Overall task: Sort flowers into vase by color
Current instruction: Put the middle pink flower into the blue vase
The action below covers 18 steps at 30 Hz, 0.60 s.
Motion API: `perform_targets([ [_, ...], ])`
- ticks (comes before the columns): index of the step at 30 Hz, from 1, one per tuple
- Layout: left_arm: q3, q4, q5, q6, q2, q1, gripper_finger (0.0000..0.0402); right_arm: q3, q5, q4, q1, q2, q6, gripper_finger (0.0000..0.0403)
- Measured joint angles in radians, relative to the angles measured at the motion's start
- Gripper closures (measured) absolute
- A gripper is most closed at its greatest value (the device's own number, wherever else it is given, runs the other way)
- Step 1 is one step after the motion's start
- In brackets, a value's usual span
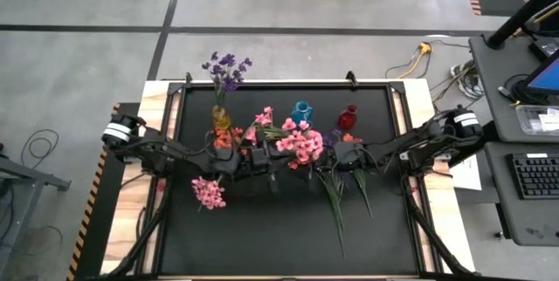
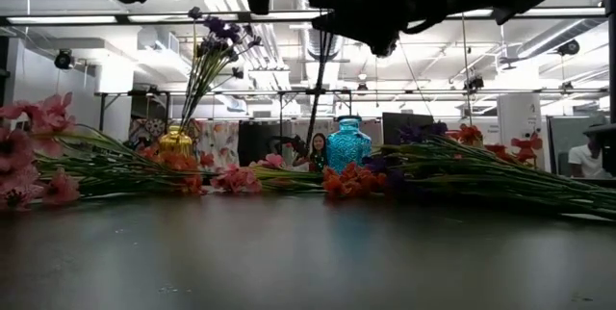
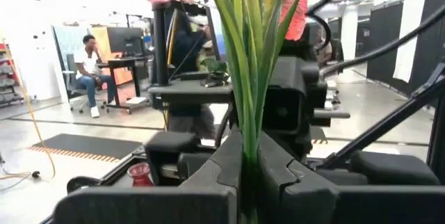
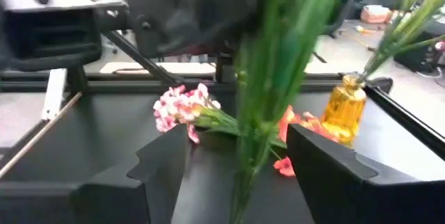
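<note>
- left gripper (image 3: pixel 243 182) is near the middle of the black tabletop (image 1: pixel 262 229), jaws clamped tight on a bunch of green flower stems (image 3: pixel 254 78) that stand upright, pink blossoms on top
- right gripper (image 4: pixel 240 175) is close beside it, jaws spread well apart with the same green stems running up between them; can't tell if the fingers (image 4: pixel 334 175) touch anything
- yellow vase (image 1: pixel 221 117) at the back left has purple flowers (image 1: pixel 226 70) in it
- blue vase (image 1: pixel 302 112) and red vase (image 1: pixel 348 119) sit further right along the back; can't see anything in them from above
- loose pink flowers (image 1: pixel 209 193) lie on the mat near the left arm
- more pink (image 1: pixel 301 146) and coral-red ones (image 1: pixel 225 139) are piled in the middle, in front of the vases
- low down you see stems lying flat across the tabletop with the blue vase behind them
</note>
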Motion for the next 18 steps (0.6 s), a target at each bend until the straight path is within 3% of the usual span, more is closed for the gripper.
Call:
perform_targets([
  [4,0.009,-0.039,-0.036,-0.012,-0.006,0.0,0.0401,0.004,0.006,-0.003,-0.001,0.004,0.0,0.0231],
  [11,-0.001,-0.086,-0.092,-0.051,-0.05,-0.005,0.0395,0.002,0.01,-0.009,0.0,-0.018,-0.026,0.0373],
  [18,-0.003,-0.262,-0.075,-0.137,-0.116,-0.011,0.0329,0.008,0.008,-0.045,0.0,-0.025,-0.024,0.0389],
])
